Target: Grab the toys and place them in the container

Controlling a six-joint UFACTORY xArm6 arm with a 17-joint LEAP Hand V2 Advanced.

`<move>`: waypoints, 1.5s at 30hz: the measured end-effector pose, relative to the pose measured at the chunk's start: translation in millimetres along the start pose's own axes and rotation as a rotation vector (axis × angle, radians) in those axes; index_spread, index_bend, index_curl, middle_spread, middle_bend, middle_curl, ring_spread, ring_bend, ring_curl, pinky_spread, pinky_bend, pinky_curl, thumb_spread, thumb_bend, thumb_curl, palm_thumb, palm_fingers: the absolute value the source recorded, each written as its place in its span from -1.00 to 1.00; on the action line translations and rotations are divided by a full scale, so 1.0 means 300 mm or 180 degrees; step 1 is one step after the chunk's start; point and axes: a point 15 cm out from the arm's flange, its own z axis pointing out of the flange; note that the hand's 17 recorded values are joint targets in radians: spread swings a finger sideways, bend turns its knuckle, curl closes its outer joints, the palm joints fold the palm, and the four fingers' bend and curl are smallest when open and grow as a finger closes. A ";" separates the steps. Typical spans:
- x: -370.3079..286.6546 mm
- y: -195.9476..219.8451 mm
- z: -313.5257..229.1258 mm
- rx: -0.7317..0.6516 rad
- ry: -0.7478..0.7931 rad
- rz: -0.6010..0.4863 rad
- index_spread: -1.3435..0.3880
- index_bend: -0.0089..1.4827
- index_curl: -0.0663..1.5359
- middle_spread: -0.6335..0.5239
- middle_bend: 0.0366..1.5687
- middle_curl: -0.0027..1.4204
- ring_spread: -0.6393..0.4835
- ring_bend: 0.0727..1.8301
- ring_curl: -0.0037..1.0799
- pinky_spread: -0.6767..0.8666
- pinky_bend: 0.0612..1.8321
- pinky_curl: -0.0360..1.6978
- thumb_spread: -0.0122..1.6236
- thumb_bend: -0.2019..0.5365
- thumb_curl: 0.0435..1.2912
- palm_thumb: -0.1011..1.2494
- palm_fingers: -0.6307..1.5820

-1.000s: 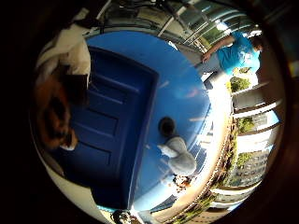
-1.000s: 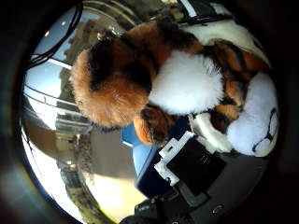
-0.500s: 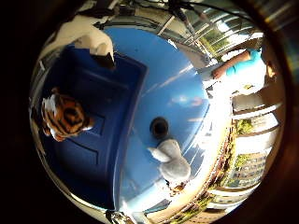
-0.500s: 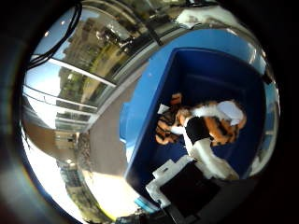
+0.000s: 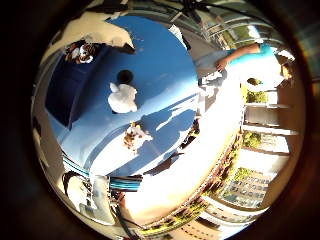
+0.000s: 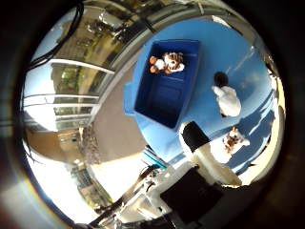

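Thumb-side palm view: an orange-and-white striped plush tiger (image 6: 167, 62) is seen lying in the deep blue plastic container (image 6: 164, 98) on the round blue table (image 6: 238, 52). At its four o'clock, a white plush toy (image 6: 228, 101) and a small brown-and-white plush (image 6: 234, 138) are left on the tabletop. The hand (image 6: 209, 160) is raised well above, fingers extended, nothing held.

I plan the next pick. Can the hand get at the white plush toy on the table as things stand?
Probably yes. The white plush toy lies in the open on the blue table, outside the blue container, with nothing over it. The hand is high above and must come down.
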 end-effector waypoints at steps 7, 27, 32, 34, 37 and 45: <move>0.249 0.299 0.233 -0.0503 -0.0275 0.0037 0.17 -0.71 -0.67 0.23 -0.83 -0.51 0.65 -0.66 -0.47 0.48 -0.27 -0.64 0.34 -0.52 -0.39 0.07 -0.49; 0.365 0.287 0.876 -0.0913 -0.0139 -0.0341 0.14 -0.76 -0.62 0.14 -0.85 -0.59 0.64 -0.78 -0.44 0.44 -0.45 -0.69 0.32 -0.52 -0.42 0.20 -0.46; 0.309 0.265 0.980 -0.1074 -0.0213 -0.0512 0.14 -0.75 -0.61 0.13 -0.85 -0.60 0.63 -0.80 -0.43 0.44 -0.47 -0.69 0.30 -0.53 -0.40 0.24 -0.46; 0.289 0.245 1.008 -0.1134 -0.0178 -0.0615 0.13 -0.75 -0.60 0.13 -0.85 -0.60 0.63 -0.80 -0.43 0.44 -0.48 -0.69 0.29 -0.53 -0.40 0.26 -0.46; 0.254 0.233 1.068 -0.1247 -0.0218 -0.0695 0.15 -0.74 -0.59 0.13 -0.85 -0.61 0.62 -0.82 -0.42 0.44 -0.49 -0.69 0.28 -0.53 -0.40 0.27 -0.45; 0.257 0.210 1.141 -0.1416 -0.0016 -0.0734 0.25 -0.73 -0.56 0.01 -0.69 -0.55 0.53 -0.67 -0.39 0.45 -0.47 -0.72 0.27 -0.52 -0.39 0.32 0.01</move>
